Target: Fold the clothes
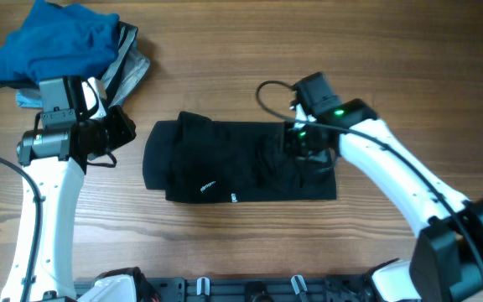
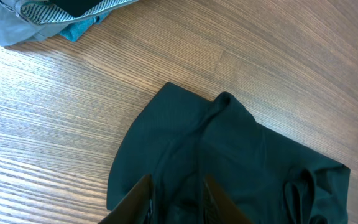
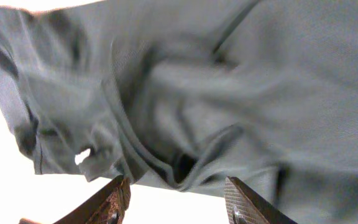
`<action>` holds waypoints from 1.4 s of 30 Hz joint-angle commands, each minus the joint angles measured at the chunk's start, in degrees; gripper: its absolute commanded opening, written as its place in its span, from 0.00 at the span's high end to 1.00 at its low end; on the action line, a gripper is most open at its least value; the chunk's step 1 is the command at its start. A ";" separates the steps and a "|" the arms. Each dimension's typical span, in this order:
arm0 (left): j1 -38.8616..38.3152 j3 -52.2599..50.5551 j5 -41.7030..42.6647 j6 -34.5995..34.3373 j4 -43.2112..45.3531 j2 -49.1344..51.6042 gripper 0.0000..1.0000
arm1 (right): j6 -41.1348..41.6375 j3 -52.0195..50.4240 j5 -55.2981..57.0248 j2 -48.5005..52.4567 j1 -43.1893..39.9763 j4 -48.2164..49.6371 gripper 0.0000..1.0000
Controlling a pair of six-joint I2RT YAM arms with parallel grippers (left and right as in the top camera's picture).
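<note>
My right claw (image 3: 176, 202) hangs open just over the black T-shirt (image 1: 233, 164).
The shirt lies folded mid-tabletop (image 1: 250, 243); my left claw (image 2: 176, 202), narrowly parted and empty, hovers at its left edge.

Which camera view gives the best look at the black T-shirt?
The overhead view: the whole black T-shirt lies there as a folded rectangle on the table, white marks visible. The left wrist view shows most of the shirt, but not all; the right wrist view shows a blurred, washed-out close-up of wrinkled fabric.
</note>
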 commanded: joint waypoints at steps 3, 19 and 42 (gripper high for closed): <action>-0.15 0.92 0.35 1.01 -0.20 -0.37 0.74 | -4.76 0.31 4.74 -1.68 -6.80 -0.33 0.84; -0.15 0.92 0.04 0.98 -0.17 -0.37 0.73 | -33.35 -3.54 -20.63 9.75 1.97 0.52 0.96; -0.15 0.92 0.07 0.96 0.02 -0.37 0.73 | -35.56 -2.64 -19.30 11.65 6.54 -2.10 0.96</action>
